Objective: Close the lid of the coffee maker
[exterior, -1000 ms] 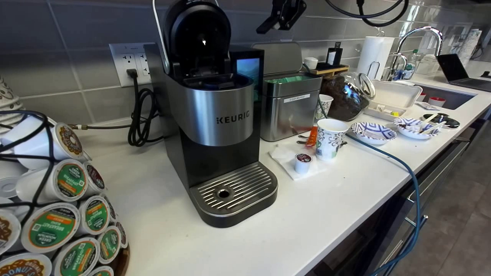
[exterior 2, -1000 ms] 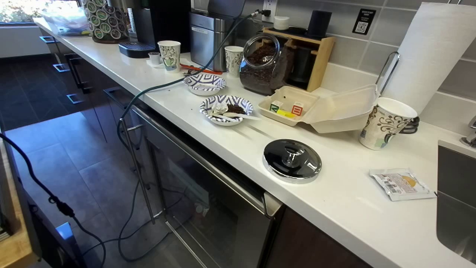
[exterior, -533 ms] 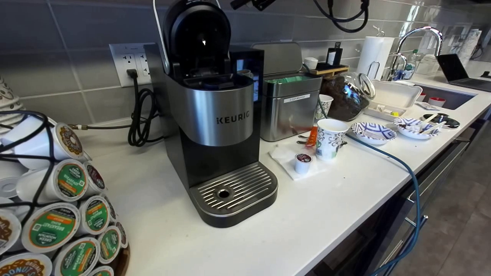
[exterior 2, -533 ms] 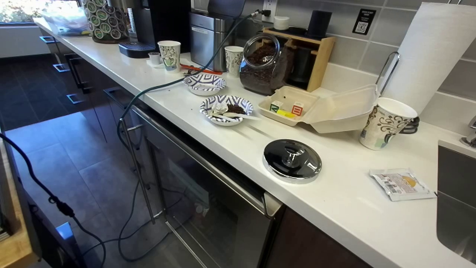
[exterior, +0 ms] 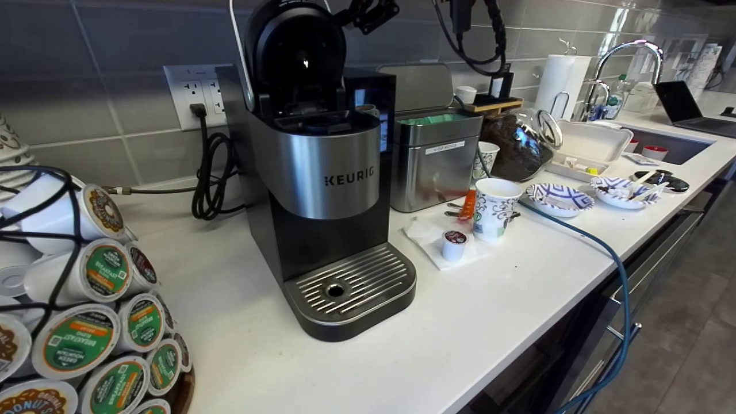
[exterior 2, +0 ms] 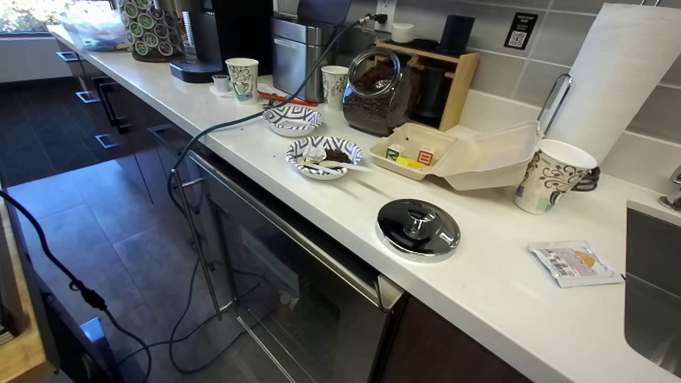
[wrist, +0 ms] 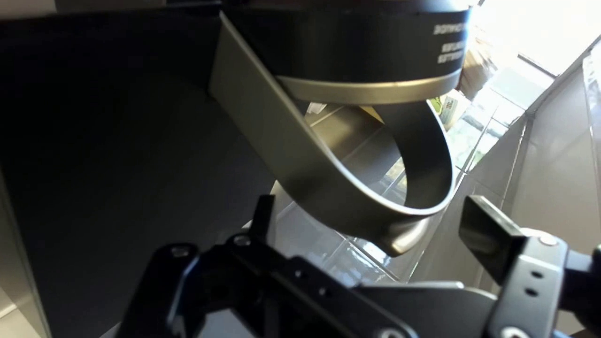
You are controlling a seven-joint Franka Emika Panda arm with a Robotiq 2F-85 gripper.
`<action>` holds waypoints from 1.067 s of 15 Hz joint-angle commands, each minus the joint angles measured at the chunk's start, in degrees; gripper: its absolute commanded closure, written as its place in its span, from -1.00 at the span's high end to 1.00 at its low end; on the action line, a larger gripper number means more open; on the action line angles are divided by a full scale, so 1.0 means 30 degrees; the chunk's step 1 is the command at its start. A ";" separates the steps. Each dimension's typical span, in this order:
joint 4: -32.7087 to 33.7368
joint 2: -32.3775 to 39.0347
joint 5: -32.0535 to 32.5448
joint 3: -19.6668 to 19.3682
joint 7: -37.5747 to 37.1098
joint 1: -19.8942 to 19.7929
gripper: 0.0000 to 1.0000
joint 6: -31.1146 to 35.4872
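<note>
The coffee maker (exterior: 328, 178) stands on the counter. Its lid (exterior: 299, 52) is raised upright, with its black inside facing forward. It also shows cut off in an exterior view (exterior 2: 239, 37), where its lid is out of view. My gripper (exterior: 368, 14) is at the top of the picture, at the lid's right edge and partly behind it. In the wrist view my gripper (wrist: 375, 218) is open, its fingertips wide apart. The lid (wrist: 366, 51) is above them, with its curved handle band (wrist: 300, 164) hanging down between the fingertips in the picture. I cannot tell whether they touch.
A steel box (exterior: 437, 161) with a raised cover stands beside the coffee maker. A paper cup (exterior: 495, 210) and a coffee pod (exterior: 454, 246) are in front. A rack of pods (exterior: 86, 322) is on the near left. The tiled wall (exterior: 144, 34) is behind.
In an exterior view my gripper has moved left, from above the steel box to the lid's right edge, and its cables moved along. The lid and coffee maker have not moved.
</note>
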State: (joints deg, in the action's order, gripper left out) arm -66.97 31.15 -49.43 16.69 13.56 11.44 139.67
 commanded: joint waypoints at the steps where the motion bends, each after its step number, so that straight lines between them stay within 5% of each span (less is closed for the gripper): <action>1: 0.2687 0.1824 0.0191 0.0204 -0.0040 0.0611 1.00 0.0290; 6: 0.3598 0.2214 0.0714 -0.0280 -0.2780 0.1009 1.00 -0.1424; 16: 0.2072 -0.0461 -0.0158 0.0204 -0.6231 -0.0571 1.00 -0.9217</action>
State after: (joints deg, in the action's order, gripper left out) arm -57.00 33.07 -48.86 16.90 -1.69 11.04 116.56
